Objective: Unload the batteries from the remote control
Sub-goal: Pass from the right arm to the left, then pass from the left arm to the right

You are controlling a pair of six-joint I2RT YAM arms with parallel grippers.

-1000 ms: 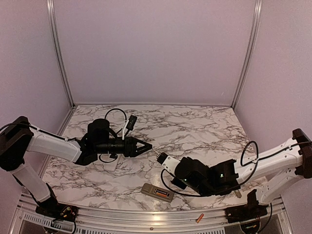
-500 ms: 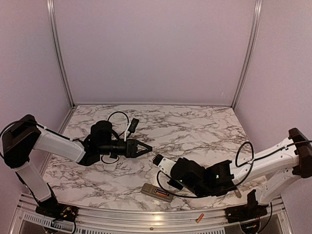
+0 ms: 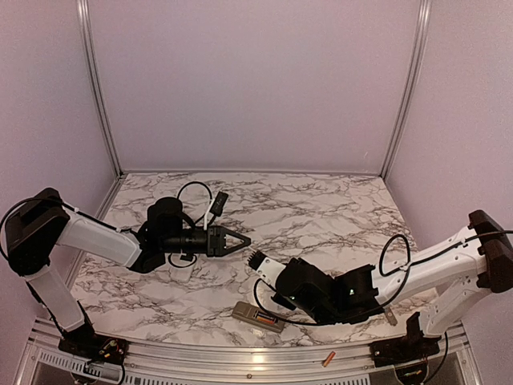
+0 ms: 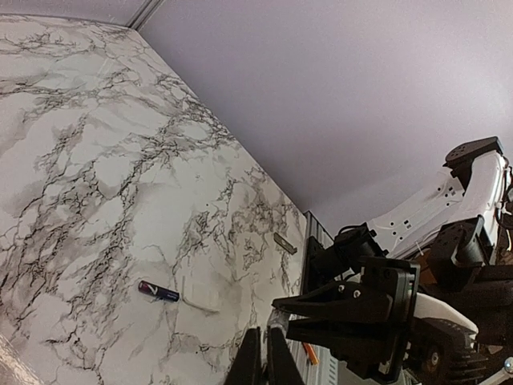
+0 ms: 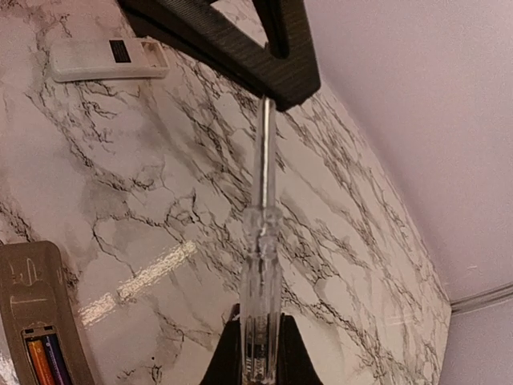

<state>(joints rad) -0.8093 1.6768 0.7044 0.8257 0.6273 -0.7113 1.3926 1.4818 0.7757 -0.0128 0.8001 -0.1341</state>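
A grey remote control [image 3: 259,318] lies open near the table's front edge, with orange and dark batteries [image 5: 42,362] in its bay. A dark blue battery [image 4: 158,291] lies loose on the marble. One orange battery [image 3: 329,358] rests on the front rail. My right gripper [image 5: 259,314] is shut on the clear handle of a screwdriver [image 5: 260,265]. The metal shaft runs up into the tips of my left gripper [image 5: 284,84], which is shut around its end. The two grippers meet mid-table, left gripper [image 3: 245,239] and right gripper [image 3: 256,259], behind the remote.
A white remote [image 5: 108,58] with an open bay lies farther back on the marble. A flat white cover [image 4: 196,293] sits beside the dark battery. A small grey cover piece [image 4: 284,243] lies near the right arm. Purple walls enclose three sides.
The left jaws have closed at the screwdriver's tip. The right arm has carried the screwdriver a little to the left, toward the left gripper.
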